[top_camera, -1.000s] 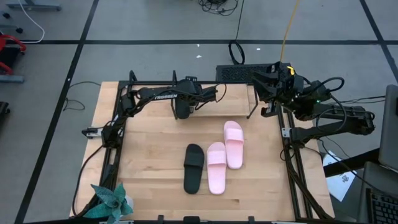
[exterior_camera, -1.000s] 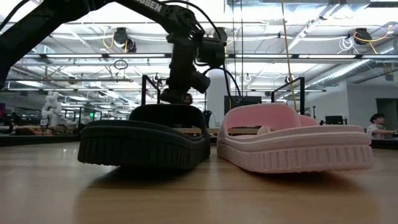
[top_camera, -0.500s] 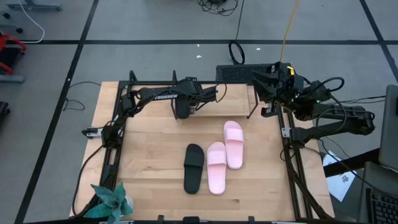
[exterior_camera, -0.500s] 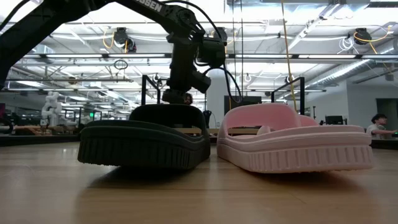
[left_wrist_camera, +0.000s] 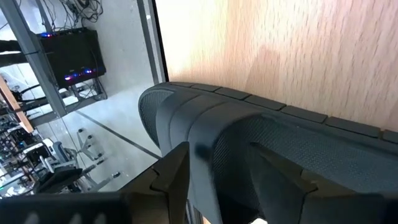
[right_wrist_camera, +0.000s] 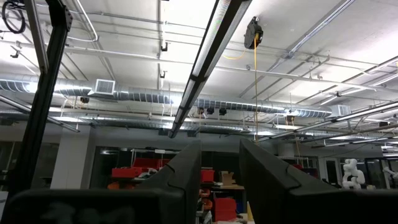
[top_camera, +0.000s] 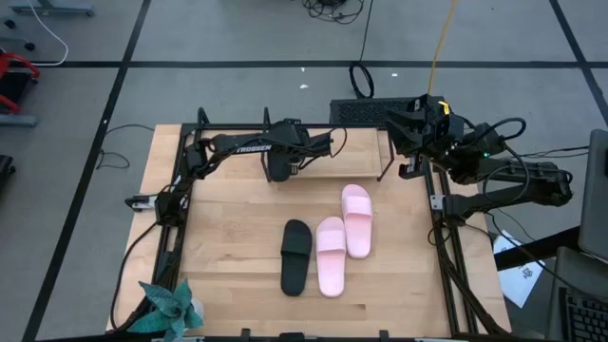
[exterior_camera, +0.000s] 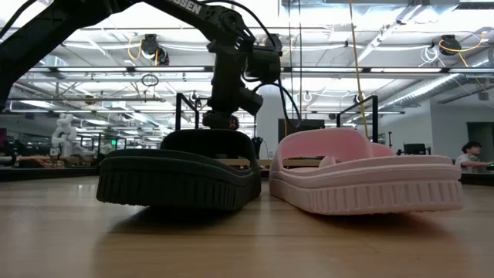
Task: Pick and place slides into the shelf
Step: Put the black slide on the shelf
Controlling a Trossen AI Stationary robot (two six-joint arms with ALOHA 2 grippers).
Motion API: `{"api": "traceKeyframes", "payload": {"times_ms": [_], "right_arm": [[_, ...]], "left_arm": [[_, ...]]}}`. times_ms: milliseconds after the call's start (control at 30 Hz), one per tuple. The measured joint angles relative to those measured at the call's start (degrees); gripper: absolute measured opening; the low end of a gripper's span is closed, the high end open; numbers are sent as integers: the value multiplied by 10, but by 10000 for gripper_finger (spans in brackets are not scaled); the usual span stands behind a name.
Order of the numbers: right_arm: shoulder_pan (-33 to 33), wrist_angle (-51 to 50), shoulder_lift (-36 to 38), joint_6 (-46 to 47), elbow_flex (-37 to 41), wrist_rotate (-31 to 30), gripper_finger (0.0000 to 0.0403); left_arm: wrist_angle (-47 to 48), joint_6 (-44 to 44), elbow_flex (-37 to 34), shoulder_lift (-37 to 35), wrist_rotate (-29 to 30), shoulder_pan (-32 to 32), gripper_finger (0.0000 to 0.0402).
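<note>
One black slide (top_camera: pixel 295 256) and two pink slides (top_camera: pixel 331 255) (top_camera: pixel 357 220) lie sole down in the middle of the table. My left gripper (top_camera: pixel 281 169) reaches slanting down over the shelf (top_camera: pixel 332 163) at the table's far edge. It is open around another black slide (left_wrist_camera: pixel 261 149), which lies against light wood (left_wrist_camera: pixel 298 56). That slide's raised middle part stands between the two fingers. In the high view the gripper hides part of this slide. My right gripper (right_wrist_camera: pixel 221 168) is raised at the far right, points up at the ceiling and is open with nothing in it. My left gripper's fingers (left_wrist_camera: pixel 169 177) stand on either side of the raised middle part (left_wrist_camera: pixel 214 149) of the black slide, coming slanting down from above. I cannot tell whether they touch it.
Black frame rails (top_camera: pixel 180 218) run along the table's left and right sides. A green plant (top_camera: pixel 171 309) stands at the near left corner. A black box (top_camera: pixel 361 112) sits behind the shelf. In the low view the black slide (exterior_camera: pixel 177 177) and a pink slide (exterior_camera: pixel 363 181) fill the foreground.
</note>
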State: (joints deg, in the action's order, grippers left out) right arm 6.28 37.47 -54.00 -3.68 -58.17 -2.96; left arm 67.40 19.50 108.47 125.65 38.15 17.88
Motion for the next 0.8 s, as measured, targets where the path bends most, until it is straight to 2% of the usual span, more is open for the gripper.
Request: {"api": "traceKeyframes", "payload": {"times_ms": [367, 700, 800], "right_arm": [[0, 0, -10, 0, 0, 0, 98], [0, 5, -12, 0, 0, -2, 98], [1, 6, -12, -3, 0, -3, 98]], "left_arm": [[32, -25, 1, -15, 7, -19, 211], [97, -103, 4, -45, 2, -62, 236], [119, -139, 5, -60, -20, -86, 235]]}}
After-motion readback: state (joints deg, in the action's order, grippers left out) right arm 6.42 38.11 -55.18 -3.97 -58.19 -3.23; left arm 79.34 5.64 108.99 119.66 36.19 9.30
